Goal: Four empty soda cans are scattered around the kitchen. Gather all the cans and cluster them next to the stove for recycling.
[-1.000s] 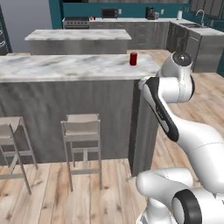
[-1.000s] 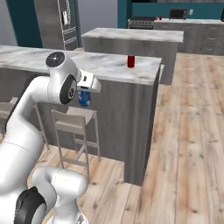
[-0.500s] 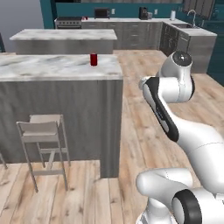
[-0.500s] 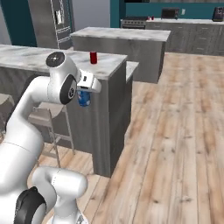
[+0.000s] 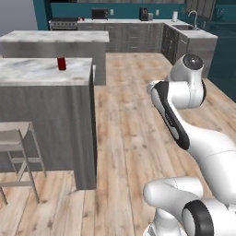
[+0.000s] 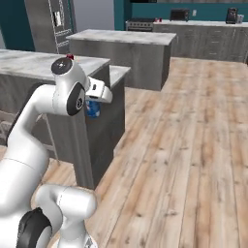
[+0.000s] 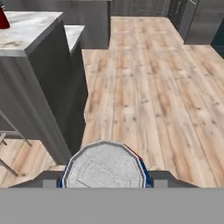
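Note:
My gripper (image 6: 93, 105) is shut on a blue soda can (image 6: 92, 111), held close to the arm's upper body beside the near island counter. The hand view looks down on that can's silvery top (image 7: 105, 167), with blue and a little red showing at its rim. A red soda can (image 5: 61, 63) stands upright on the near marble counter (image 5: 32, 71), close to its right end; it also sits at the top left of the hand view (image 7: 3, 19). The black stove (image 5: 64, 23) is far off against the back wall, and the right base view catches the stove (image 6: 141, 23) too.
A second marble island (image 5: 55, 38) stands behind the near counter. A stool (image 5: 14, 152) sits at the counter's front. Grey cabinets with a microwave (image 5: 98, 14) and a sink (image 5: 184, 26) line the back and right walls. Open wood floor (image 5: 133, 115) stretches toward them.
The whole scene has slid left in both base views, so the base has moved; the counter and red can now sit further left. The blue can stays in the gripper.

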Motion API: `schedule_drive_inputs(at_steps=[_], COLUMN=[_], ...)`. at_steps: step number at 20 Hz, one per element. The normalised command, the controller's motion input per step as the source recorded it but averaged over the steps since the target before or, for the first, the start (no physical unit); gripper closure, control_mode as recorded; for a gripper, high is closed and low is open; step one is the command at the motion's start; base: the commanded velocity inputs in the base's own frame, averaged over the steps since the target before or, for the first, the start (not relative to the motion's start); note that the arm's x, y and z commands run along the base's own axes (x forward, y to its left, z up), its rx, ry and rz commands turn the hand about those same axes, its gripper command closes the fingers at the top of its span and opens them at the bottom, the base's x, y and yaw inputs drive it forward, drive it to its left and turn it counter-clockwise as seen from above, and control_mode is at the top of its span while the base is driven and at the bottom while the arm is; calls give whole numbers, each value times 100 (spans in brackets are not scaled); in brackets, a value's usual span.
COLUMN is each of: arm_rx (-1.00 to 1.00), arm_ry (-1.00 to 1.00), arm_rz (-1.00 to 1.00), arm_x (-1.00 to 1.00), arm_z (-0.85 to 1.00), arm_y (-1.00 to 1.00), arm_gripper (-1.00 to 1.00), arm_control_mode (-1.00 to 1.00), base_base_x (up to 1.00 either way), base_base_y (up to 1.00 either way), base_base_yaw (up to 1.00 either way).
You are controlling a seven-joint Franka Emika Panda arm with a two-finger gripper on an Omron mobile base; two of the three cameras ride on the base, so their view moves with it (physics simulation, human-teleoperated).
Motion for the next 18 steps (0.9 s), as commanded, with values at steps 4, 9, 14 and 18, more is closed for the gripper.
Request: schedule_drive_inputs(at_steps=[4, 9, 14, 18], arm_rx=[0, 0, 0, 0], arm_ry=[0, 0, 0, 0], arm_rz=[0, 0, 0, 0], arm_x=[0, 0, 0, 0], arm_z=[0, 0, 0, 0], arm_y=[0, 0, 0, 0], arm_gripper=[100, 100, 100, 100], arm_control_mode=[100, 100, 100, 100], base_base_x=[80, 97, 100, 100], base_base_y=[-49, -41, -47, -49], base_base_yaw=[0, 1, 1, 0])
